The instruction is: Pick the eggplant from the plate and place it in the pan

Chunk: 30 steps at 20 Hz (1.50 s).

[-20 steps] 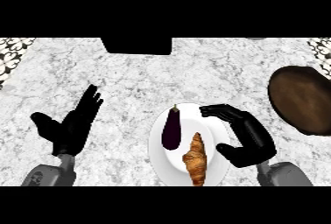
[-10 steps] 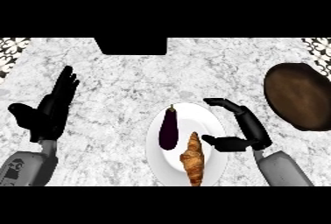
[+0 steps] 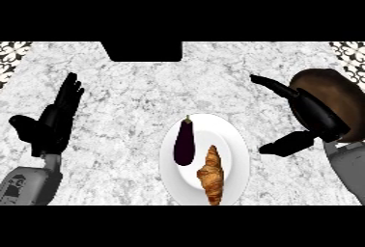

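Here is the white plate (image 3: 235, 140) sitting low and centre on the marbled counter (image 3: 143, 96), and it carries two things: the dark purple eggplant (image 3: 185, 143) lies on the plate's left half, stem end pointing away toward the far side, and a golden croissant (image 3: 211, 174) lies just beside it on the right, reaching down to the plate's near rim. The two look close enough to be touching or very nearly so; I cannot tell which. Nothing grips the eggplant. The right hand (image 3: 317, 116) is off to the right of the plate, apart from it, fingers stretched out to the left and somewhat toward the far side and thumb spread low toward the plate, so it is released and holding nothing. Much of that hand sits over the brown pan (image 3: 335, 89), which rests at the counter's right edge, well apart from the plate; the part of the pan that shows has nothing in it. Over on the left, the left hand (image 3: 50, 128) is resting near the edge with fingers up and straight, relaxed, also holding nothing. A dark rectangular shape (image 3: 143, 50) sits at the far edge of the counter, and patterned tile (image 3: 13, 50) shows in the corners.
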Available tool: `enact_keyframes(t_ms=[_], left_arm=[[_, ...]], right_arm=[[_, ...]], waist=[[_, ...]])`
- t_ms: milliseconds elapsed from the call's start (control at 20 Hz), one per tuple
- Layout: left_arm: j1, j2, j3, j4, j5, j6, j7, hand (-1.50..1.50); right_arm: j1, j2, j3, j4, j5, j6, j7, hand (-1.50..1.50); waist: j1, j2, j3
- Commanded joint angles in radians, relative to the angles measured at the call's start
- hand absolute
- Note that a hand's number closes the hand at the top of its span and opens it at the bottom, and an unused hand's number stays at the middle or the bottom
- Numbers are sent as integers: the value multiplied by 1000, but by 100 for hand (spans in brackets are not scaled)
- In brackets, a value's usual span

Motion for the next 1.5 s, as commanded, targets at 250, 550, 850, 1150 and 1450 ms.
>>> enact_keyframes(t_ms=[250, 550, 850, 1150, 1450], left_arm=[[-52, -32, 36, 90, -21, -25, -37, 0], [-51, -49, 39, 20, -60, -15, 37, 0], [-19, -63, 22, -34, -71, -21, 55, 0], [-27, -56, 89, 48, -72, -84, 7, 0], [-55, -98, 89, 82, -118, -75, -14, 0]], right_arm=[[-260, 36, 13, -111, 25, 170, 415, -150], [-332, 155, -4, -71, 111, 212, 470, -150], [-395, 305, 29, -51, 23, 281, 561, -150], [-313, 328, 48, -91, 156, 321, 587, -150], [-306, 418, 38, -30, 246, 307, 646, -150]], waist=[[5, 3, 1], [4, 2, 2], [9, 1, 1], [0, 2, 1], [1, 4, 2]])
